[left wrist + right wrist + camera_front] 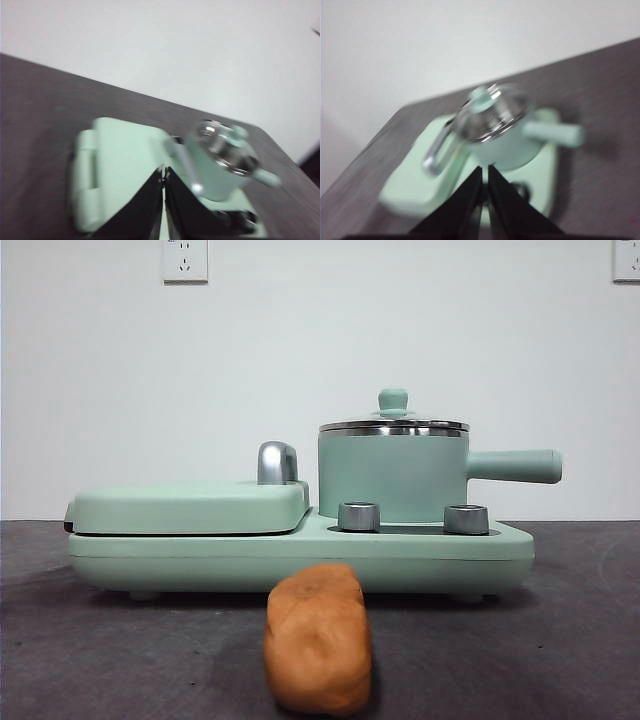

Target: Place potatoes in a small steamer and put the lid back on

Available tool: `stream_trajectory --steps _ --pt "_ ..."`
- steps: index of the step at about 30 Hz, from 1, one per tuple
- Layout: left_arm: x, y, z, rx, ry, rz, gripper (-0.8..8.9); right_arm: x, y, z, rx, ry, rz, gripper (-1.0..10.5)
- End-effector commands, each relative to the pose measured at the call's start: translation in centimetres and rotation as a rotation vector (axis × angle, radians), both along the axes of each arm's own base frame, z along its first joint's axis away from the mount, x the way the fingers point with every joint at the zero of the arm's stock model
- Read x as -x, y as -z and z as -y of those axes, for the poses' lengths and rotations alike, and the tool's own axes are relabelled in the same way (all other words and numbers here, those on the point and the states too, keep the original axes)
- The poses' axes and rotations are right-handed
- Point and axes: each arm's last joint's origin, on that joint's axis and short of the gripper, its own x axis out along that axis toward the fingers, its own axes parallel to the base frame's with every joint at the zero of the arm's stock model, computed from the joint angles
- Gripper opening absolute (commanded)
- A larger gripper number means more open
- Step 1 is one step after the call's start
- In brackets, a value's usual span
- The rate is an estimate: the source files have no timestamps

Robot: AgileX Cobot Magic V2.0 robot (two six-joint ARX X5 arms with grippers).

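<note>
While only the front view shows the potato (318,638) — nearest, on the table (560,640) — both wrist views show the lid (393,424) on the small steamer (392,478) beyond the clenched, empty left gripper (163,172) and right gripper (485,171).

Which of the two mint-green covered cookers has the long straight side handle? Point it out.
The small steamer, the tall round pot under the lid beside the flat griddle, whose handle is a chrome arch.
</note>
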Motion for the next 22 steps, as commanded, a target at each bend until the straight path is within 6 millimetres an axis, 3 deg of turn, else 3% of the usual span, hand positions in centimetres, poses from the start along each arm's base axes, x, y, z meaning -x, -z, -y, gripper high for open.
stream_trajectory --steps 1,9,16,18,22 --pt "-0.4 -2.4 0.4 -0.056 0.117 0.043 0.09 -0.1 -1.7 -0.3 0.044 -0.131 -0.002 0.1" --pt "-1.6 -6.1 1.8 -0.051 0.303 0.066 0.09 -0.4 -5.3 -0.9 0.096 -0.301 0.01 0.1" --pt "-2.2 -8.5 3.2 -0.047 0.447 0.066 0.34 0.2 -6.2 -1.3 0.098 -0.384 0.037 0.2" --pt "-2.2 -9.1 3.6 -0.048 0.476 0.064 0.68 0.3 -6.2 -1.3 0.095 -0.398 0.031 0.7" --pt "-2.1 -10.1 4.2 -0.06 0.528 0.057 2.48 0.3 -6.1 -1.3 0.076 -0.396 0.0 2.9"
